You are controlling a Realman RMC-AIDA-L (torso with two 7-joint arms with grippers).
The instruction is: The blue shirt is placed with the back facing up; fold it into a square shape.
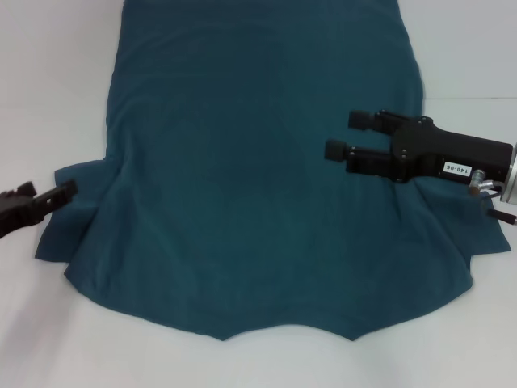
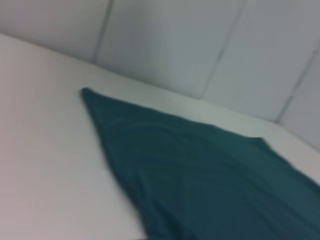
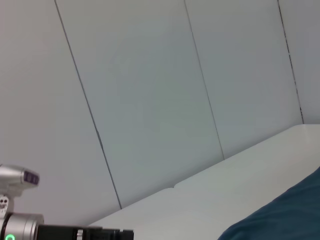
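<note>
Head view: right gripper [image 1: 339,134], fingers apart, hovers over the shirt [image 1: 250,186]; left gripper [image 1: 69,190] is at its sleeve edge, finger spacing unclear.

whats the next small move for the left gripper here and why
Probably ease the left gripper inward and down onto the sleeve edge beside it. The blue shirt lies spread flat, back up, with no fold made yet. The left gripper sits at the sleeve without holding cloth, while the right gripper hangs open over the shirt's right side. Gripping a sleeve seems the likely start.
</note>
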